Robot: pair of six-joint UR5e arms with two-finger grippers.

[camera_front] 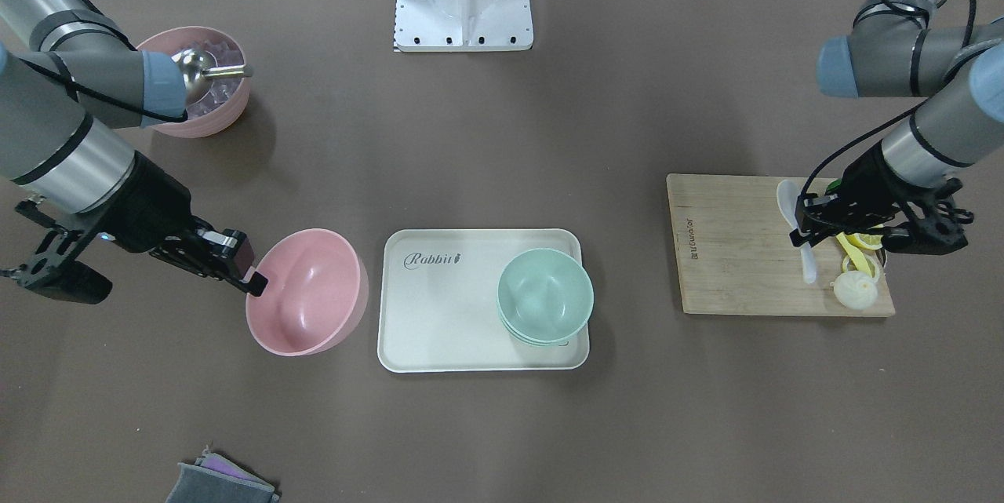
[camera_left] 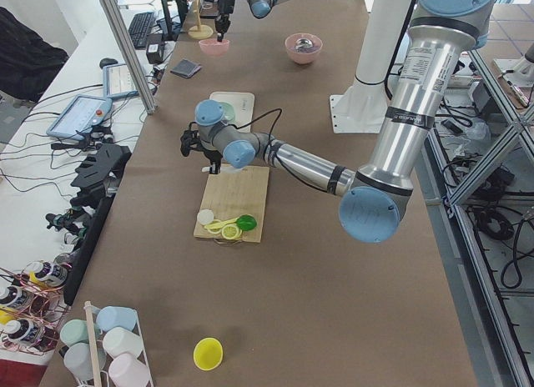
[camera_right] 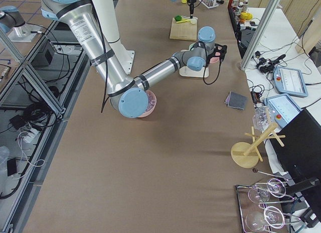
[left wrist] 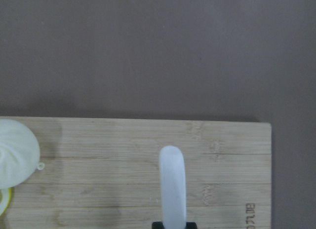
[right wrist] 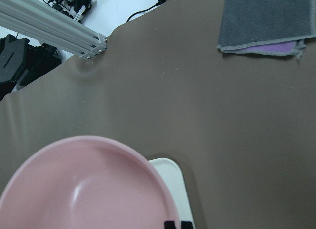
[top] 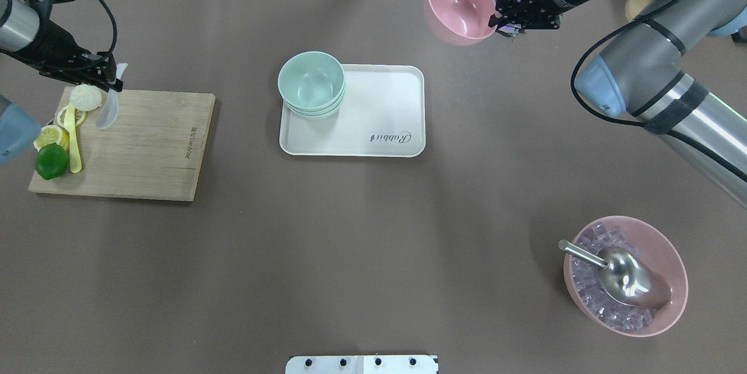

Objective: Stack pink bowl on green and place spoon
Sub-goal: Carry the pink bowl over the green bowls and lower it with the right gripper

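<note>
Right claw (camera_front: 255, 281) clamped on pink bowl (camera_front: 307, 295) rim, beside tray (camera_front: 439, 334) | left claw (camera_front: 800, 233) pinching spoon (camera_front: 787, 199) handle over board (camera_front: 729, 252)

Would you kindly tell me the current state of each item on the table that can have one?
pink bowl: empty, tilted, held off the table, rim pinched by the right claw.
green bowls: nested, upright, top one empty, on the tray's corner.
spoon: gripped by the left claw, above the cutting board.
right claw: shut on the pink bowl.
left claw: shut on the spoon.
ice bowl: upright, holding ice cubes, steel scoop resting inside.
</note>
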